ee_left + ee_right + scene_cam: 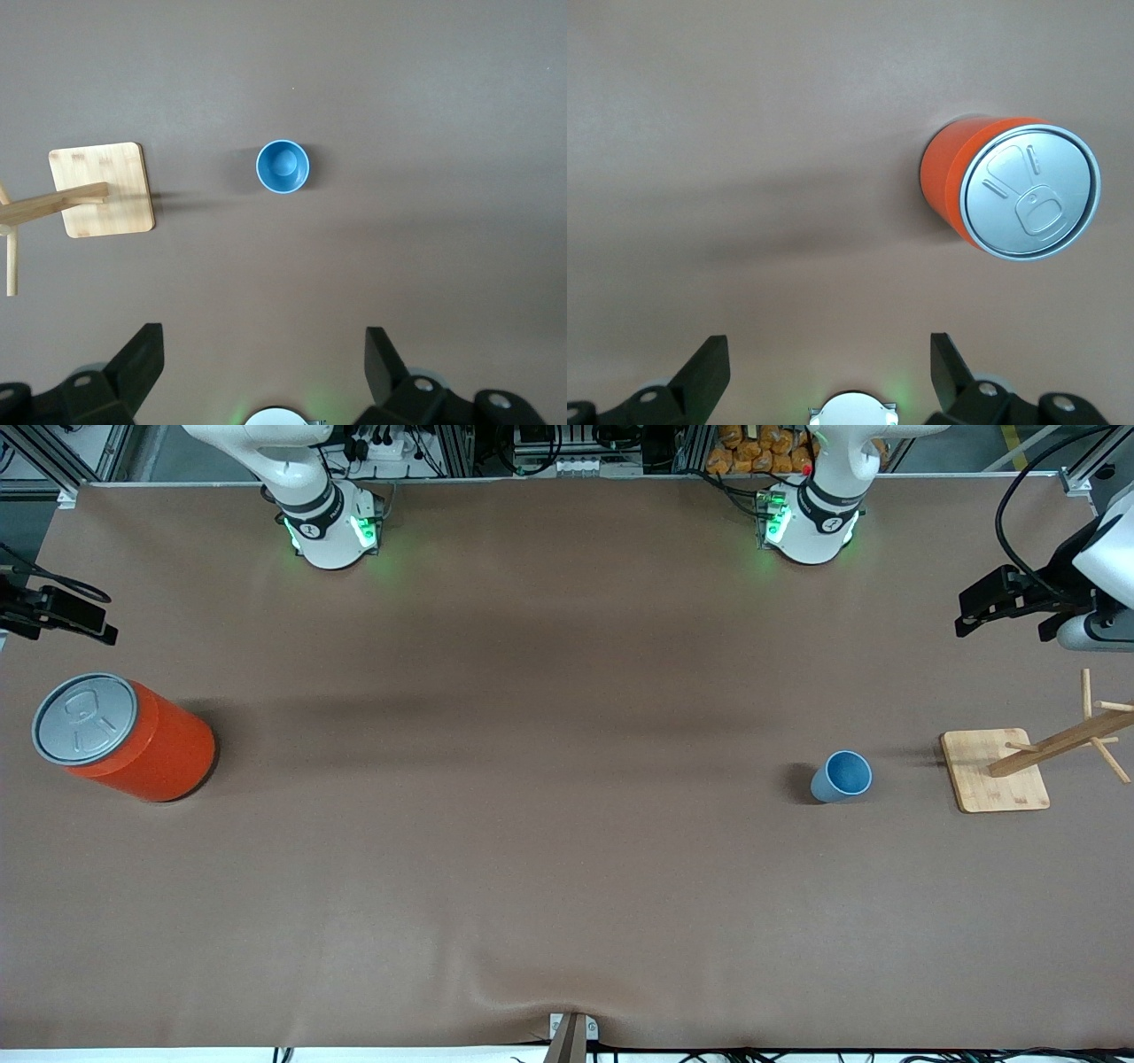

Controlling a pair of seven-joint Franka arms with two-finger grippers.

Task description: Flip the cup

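The small light-blue cup [842, 775] stands upright on the brown table with its mouth up, toward the left arm's end. From straight above, the left wrist view looks down into the cup [283, 166] to its inner bottom. My left gripper [974, 609] hangs high over the table's edge at the left arm's end, apart from the cup. It is open [264, 341], with only bare table between its fingers. At the right arm's end my right gripper [75, 613] is raised over the table edge, also open [830, 347] and holding nothing.
A wooden peg rack on a square bamboo base [994, 771] stands beside the cup, closer to the left arm's end; the rack base [102, 189] also shows in the left wrist view. A large orange can with a grey lid [124, 737] stands at the right arm's end, below the right gripper [1014, 192].
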